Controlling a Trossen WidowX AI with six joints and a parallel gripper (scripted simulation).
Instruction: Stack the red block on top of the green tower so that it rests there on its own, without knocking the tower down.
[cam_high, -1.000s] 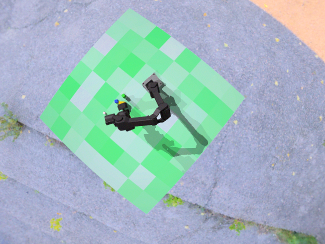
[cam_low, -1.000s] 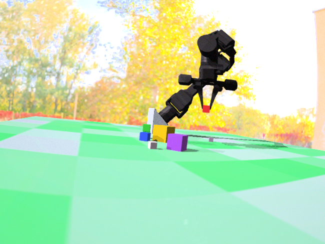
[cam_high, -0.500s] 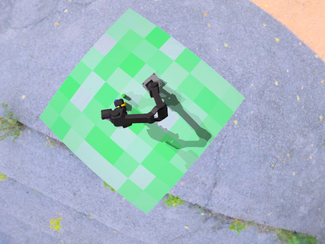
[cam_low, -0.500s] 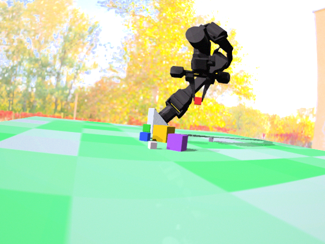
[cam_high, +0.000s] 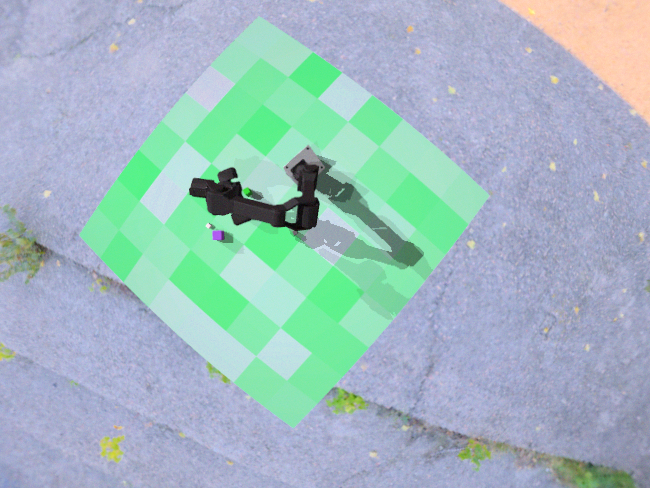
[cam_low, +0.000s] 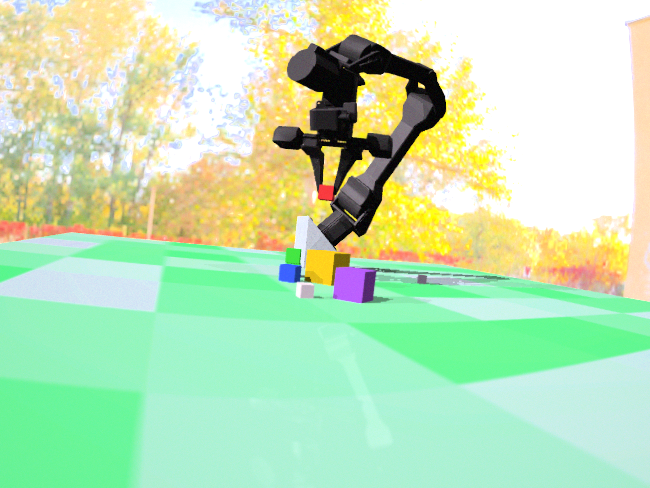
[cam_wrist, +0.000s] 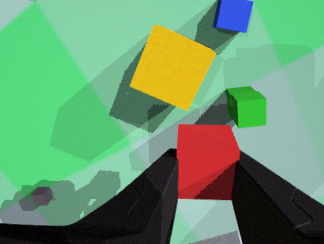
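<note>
Red block (cam_low: 326, 192) is gripped between closed fingers, held high above the surface, near the green tower (cam_low: 292, 255). Transport step is judged underway; alignment over tower, then gentle lowering, is needed.
</note>
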